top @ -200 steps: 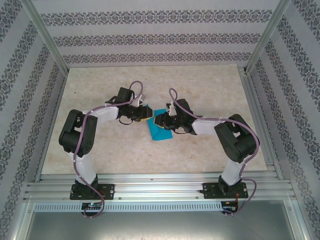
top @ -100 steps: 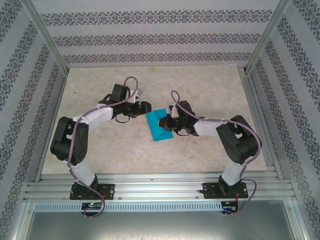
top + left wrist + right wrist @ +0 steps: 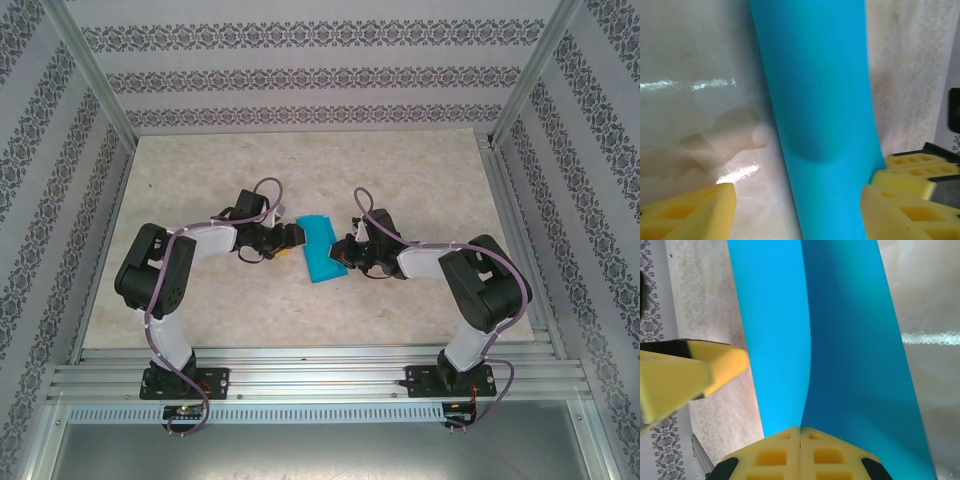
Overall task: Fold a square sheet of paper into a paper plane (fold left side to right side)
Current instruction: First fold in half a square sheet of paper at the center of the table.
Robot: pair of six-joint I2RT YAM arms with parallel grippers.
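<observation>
The square sheet of paper point(image 3: 322, 250) is seen near the middle of the table point(image 3: 300, 160), folded into a narrow teal band. The band is laid at a slight slant, with its far end turned toward the left arm's side, and it is flanked by both grippers.

The right gripper point(image 3: 345, 252) is set against the band's right long edge. In the right wrist view its yellow pads point(image 3: 780, 455) are pressed flat together, and the paper's edge is caught in the seam between them. Two layers of paper are seen running away from that seam, a lighter one beside a darker one.

The left gripper point(image 3: 291, 237) is placed at the band's left long edge, toward its far end. Its jaws are held well apart and nothing is gripped. In the left wrist view the band is seen running between the two yellow fingers point(image 3: 695, 210). The finger on the right of that view is touching or just beside the paper's edge, while the other is kept well apart from it over bare table. A soft bulge is shown in the band there.

Broad bare table is left beyond the paper and out to both sides. The surface is bounded by aluminium rails point(image 3: 300, 360) and patterned walls point(image 3: 300, 70).
</observation>
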